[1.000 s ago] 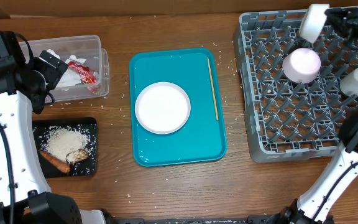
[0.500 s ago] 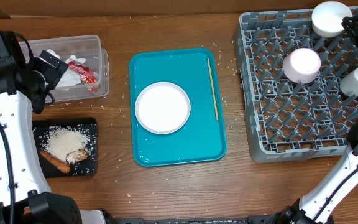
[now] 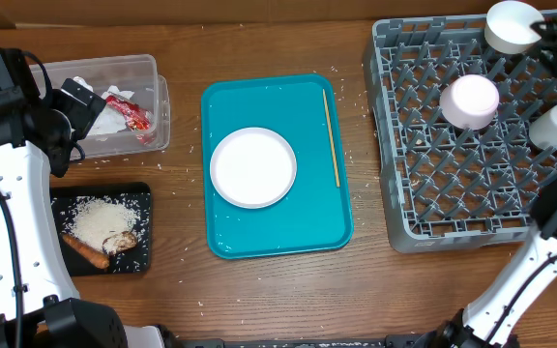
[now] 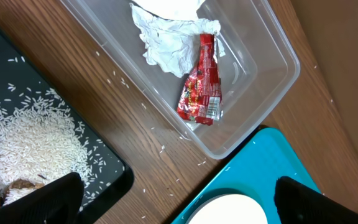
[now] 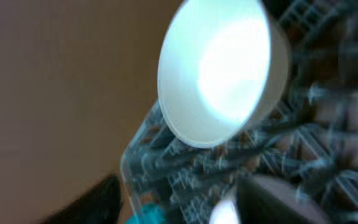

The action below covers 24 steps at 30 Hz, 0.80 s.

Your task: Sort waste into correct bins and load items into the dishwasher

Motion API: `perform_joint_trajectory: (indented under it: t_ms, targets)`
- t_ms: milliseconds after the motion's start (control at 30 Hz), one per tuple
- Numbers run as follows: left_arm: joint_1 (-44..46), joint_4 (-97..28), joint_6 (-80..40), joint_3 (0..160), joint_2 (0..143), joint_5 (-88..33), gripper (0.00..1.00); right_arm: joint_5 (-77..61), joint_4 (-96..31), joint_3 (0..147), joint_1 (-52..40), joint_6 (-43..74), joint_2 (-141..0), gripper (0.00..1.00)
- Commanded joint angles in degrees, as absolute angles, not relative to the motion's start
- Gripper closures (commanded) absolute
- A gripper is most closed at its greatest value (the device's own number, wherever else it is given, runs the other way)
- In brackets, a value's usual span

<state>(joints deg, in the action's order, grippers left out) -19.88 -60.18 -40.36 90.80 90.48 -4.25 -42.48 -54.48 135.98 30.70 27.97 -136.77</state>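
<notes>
Where the bowl (image 3: 511,26) sat, at the far right corner of the tabletop, it leaned on the far rim of the dish rack (image 3: 453,193) with its mouth turned up and outward. The blurred right wrist view did not show whether any peg held it. The right gripper (image 5: 179,202) hung just beside it, jaws spread, nothing between them. Judged from this, the step in hand was seating the bowl. Doing it well called for a check that the bowl rested between pegs rather than on the rim, then a straight retreat clear of the second bowl (image 3: 470,101) and the cup (image 3: 555,126), both standing further in on the rack. Towards the centre of the tabletop, the plate (image 3: 252,166) and the stick (image 3: 331,135) lay on the teal tray (image 3: 278,237), not yet loaded. By the left edge, the left gripper (image 4: 178,186) hovered, jaws spread and empty, beside the clear tub (image 4: 272,68) holding napkins (image 4: 166,37) and a red wrapper (image 4: 201,87). The black tray (image 3: 143,198), closer to the near edge, held rice (image 3: 100,220).
</notes>
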Motion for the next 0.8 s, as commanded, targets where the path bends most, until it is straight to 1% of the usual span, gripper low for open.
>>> perform_joint_trajectory:
  t_ms: [0,33,67,100,233,367,500,767]
  targets:
    - [-19.86,-60.07,-40.73,91.85,89.71,-3.86,0.0,-10.68,-59.59,146.39,22.09,17.02,-131.26,0.17]
    - [-19.86,-60.07,-40.71,91.85,89.71,-3.86,0.0,-5.21,-59.75,147.33,20.03,15.09,-131.26,0.08]
    - [-19.86,-60.07,-40.71,91.85,89.71,-3.86,0.0,-1.08,-59.53,147.74,18.31,13.26,-131.26,0.02]
    - [-19.86,-60.07,-40.71,91.85,89.71,-3.86,0.0,2.55,-59.02,147.81,16.58,11.18,-131.26,0.0]
    - [-19.86,-60.07,-40.71,91.85,89.71,-3.86,0.0,14.31,-56.05,147.41,10.39,4.03,-132.16,0.0]
    - [-19.86,-60.07,-40.71,91.85,89.71,-3.86,0.0,22.09,-51.4,145.67,7.81,3.81,-133.84,0.0]
    - [-19.86,-60.07,-40.73,91.85,89.71,-3.86,0.0,22.02,-50.11,145.56,8.19,3.79,-136.42,0.0]
    - [-19.86,-60.07,-40.73,91.85,89.71,-3.86,0.0,19.2,-52.93,145.53,9.82,0.75,-140.68,0.0]
